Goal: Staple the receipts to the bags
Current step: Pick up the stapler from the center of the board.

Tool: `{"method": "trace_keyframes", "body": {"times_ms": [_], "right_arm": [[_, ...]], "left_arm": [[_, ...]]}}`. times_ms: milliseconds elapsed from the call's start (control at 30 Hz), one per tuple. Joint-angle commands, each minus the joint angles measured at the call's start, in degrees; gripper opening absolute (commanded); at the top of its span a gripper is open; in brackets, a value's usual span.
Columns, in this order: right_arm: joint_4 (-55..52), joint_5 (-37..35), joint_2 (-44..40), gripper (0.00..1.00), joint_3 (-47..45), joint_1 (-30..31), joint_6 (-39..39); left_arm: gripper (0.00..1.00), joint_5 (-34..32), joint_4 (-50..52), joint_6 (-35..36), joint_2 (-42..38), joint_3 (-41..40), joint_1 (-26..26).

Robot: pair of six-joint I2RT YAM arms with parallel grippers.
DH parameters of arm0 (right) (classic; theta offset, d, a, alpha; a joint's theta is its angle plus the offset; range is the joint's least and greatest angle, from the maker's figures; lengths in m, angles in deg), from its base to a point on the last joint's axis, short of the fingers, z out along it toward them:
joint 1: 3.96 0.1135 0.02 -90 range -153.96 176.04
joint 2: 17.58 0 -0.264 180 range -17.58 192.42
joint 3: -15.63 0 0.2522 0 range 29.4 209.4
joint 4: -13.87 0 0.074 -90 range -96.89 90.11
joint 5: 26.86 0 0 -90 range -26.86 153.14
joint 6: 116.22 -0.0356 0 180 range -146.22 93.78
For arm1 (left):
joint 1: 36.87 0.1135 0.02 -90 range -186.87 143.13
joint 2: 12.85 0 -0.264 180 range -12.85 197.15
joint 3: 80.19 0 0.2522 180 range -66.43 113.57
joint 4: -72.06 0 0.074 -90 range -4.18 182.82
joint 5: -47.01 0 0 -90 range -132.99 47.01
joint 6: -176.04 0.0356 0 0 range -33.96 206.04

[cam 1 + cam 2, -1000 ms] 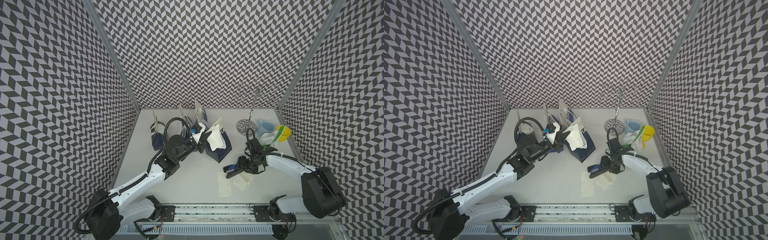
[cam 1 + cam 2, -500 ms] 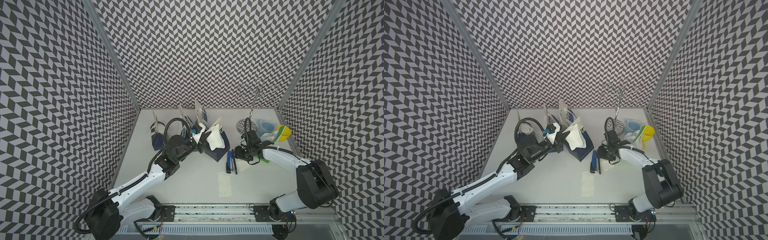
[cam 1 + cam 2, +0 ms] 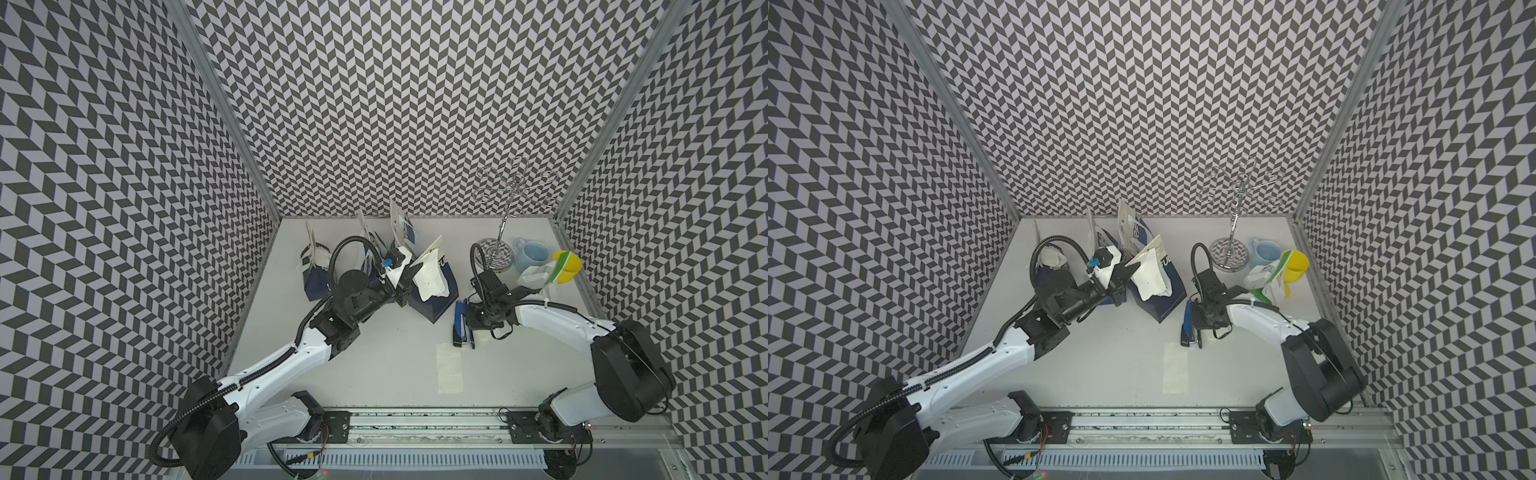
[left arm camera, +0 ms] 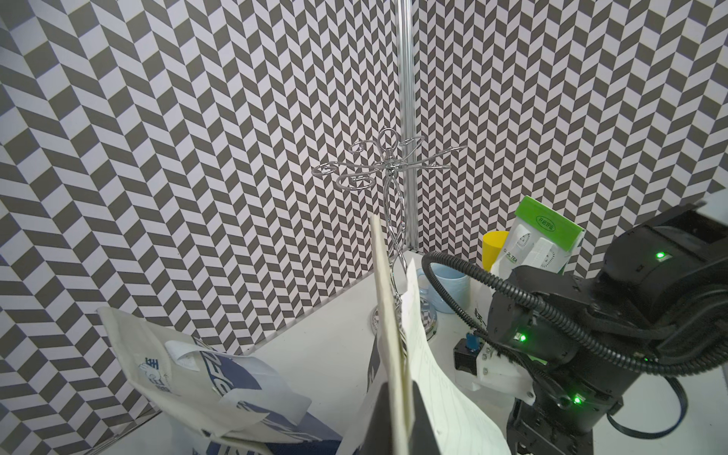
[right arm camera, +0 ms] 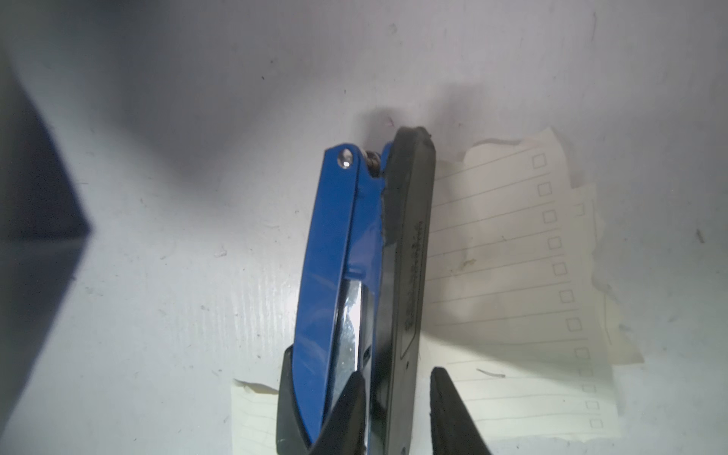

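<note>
Stapler point(image 5: 335, 256), just one, sits inside the part-open right gripper point(image 5: 398, 372), over three receipts point(image 5: 504, 220). Left gripper point(image 3: 406, 284) is clamped shut among four blue bags point(image 3: 436, 307).

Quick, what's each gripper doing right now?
Left gripper: shut on a receipt.
Right gripper: open, straddling the stapler, not yet gripping.

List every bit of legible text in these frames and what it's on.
"OL TEA": partial, on the green and white bag.
Its green label's characters: too small.
"FU": partial white lettering on a dark blue bag.
Stapler embossing: too blurred to read.
Receipts: ruled lines and boxes, no words.
</note>
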Motion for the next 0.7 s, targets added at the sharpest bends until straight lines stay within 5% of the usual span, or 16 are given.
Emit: {"method": "trace_keyframes", "body": {"times_ms": [0,233,367,667], "right_arm": [[-0.62,-6.37,2.13,0.26,1.54,1.2,-0.04],[-0.14,-10.13,3.57,0.17,0.18,1.58,-0.02],[0.93,-7.68,2.16,0.0,-0.32,1.57,-0.44],[4.58,-4.31,-18.69,0.0,6.04,0.46,-3.81]], "left_arm": [[0.0,0.53,-1.06,0.34,0.13,0.03,-0.33],[0.0,1.26,-0.95,0.41,-0.13,0.04,-0.37],[0.0,2.11,-0.4,0.99,-0.09,0.09,-0.25],[0.0,14.62,6.47,4.39,0.92,1.95,0.27]]}}
